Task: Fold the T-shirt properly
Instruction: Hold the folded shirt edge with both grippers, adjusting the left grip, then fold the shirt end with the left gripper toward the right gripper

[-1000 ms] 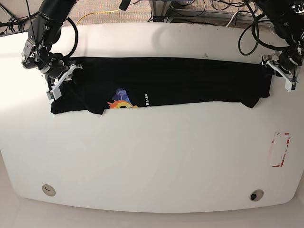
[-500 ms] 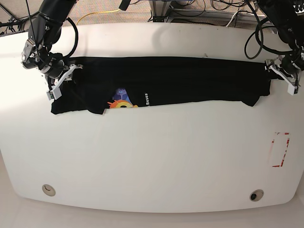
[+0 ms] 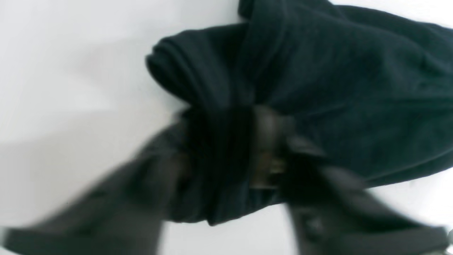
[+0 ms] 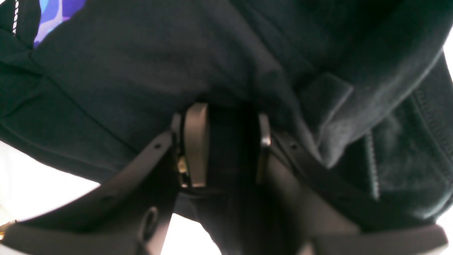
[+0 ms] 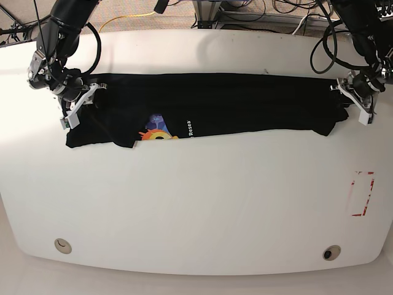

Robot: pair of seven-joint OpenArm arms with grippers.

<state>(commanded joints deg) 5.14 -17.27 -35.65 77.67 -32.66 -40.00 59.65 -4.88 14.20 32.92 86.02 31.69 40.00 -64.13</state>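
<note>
The black T-shirt (image 5: 245, 104) lies as a long folded band across the far half of the white table (image 5: 196, 203). Its orange-yellow-blue print (image 5: 156, 131) and white lettering (image 5: 190, 129) peek out at the front fold. My left gripper (image 5: 354, 101) is at the band's right end, shut on bunched black cloth (image 3: 354, 88); it is blurred in the left wrist view (image 3: 226, 152). My right gripper (image 5: 75, 108) is at the band's left end, shut on cloth, as the right wrist view (image 4: 230, 145) shows. A blue bit of print (image 4: 58, 10) shows there.
A red-edged mark (image 5: 361, 193) is on the table at the right. Two round holes (image 5: 61, 246) (image 5: 331, 252) sit near the front edge. Cables (image 5: 270, 12) lie on the floor behind the table.
My left gripper has moved a little inward, toward the shirt's middle, with the right end of the cloth in it. The right gripper and the left end have stayed put.
</note>
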